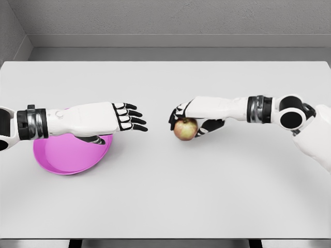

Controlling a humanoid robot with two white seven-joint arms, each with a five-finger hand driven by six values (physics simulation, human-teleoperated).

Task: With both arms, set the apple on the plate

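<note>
A red-green apple [184,129] sits near the middle of the white table, with my right hand [181,119] curled over and around it from the right. A pink plate [70,155] lies at the left of the table. My left hand [129,117] hovers over the plate's right part, fingers stretched out flat toward the apple and holding nothing. A gap of bare table separates the left fingertips from the apple. My left forearm hides the plate's upper part.
The white table [165,196] stretches wide in front of and behind both hands. Grey walls stand beyond its far edge.
</note>
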